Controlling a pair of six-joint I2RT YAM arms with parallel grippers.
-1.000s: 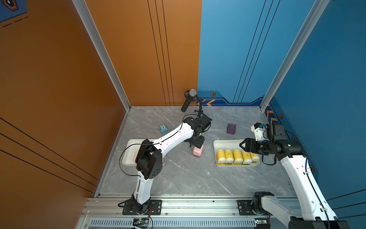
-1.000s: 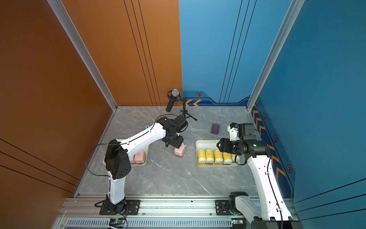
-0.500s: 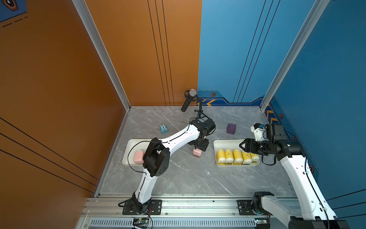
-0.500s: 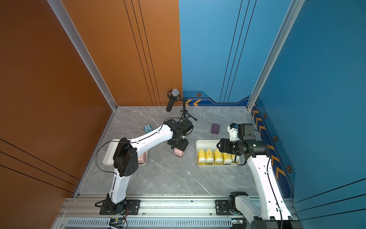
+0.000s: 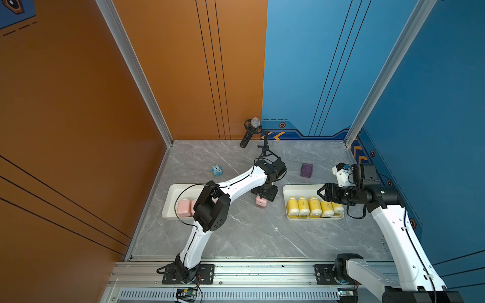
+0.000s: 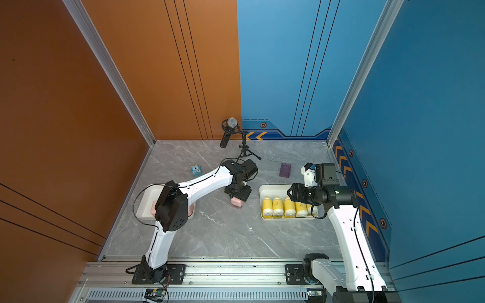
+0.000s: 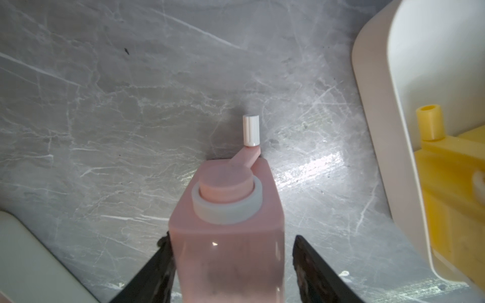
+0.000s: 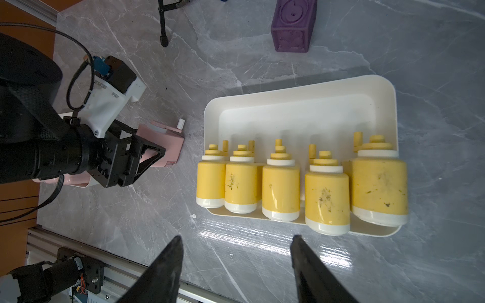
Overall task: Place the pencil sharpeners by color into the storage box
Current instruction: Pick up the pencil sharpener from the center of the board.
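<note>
A pink pencil sharpener (image 5: 261,202) (image 6: 236,202) with a white crank knob lies on the table between the two trays. My left gripper (image 5: 264,194) (image 7: 231,245) is open and straddles the sharpener (image 7: 228,223). One finger touches its side and a narrow gap shows at the other. At least three more pink sharpeners (image 5: 183,207) lie in the left white tray (image 5: 170,195), partly hidden by the arm. Several yellow sharpeners (image 5: 312,207) (image 8: 280,183) lie in a row in the right white tray (image 5: 301,186) (image 8: 301,86). My right gripper (image 5: 321,192) (image 8: 236,241) hangs open above that tray's right end, holding nothing.
A small blue cube with eyes (image 5: 217,170) sits behind the left tray. A dark purple cube (image 5: 306,170) (image 8: 292,26) sits behind the right tray. A microphone on a tripod (image 5: 253,131) stands at the back wall. The metal rail (image 5: 262,272) runs along the front edge.
My left gripper has come down over the loose pink sharpener, and its jaws have narrowed a little round it. The right arm has stayed still.
</note>
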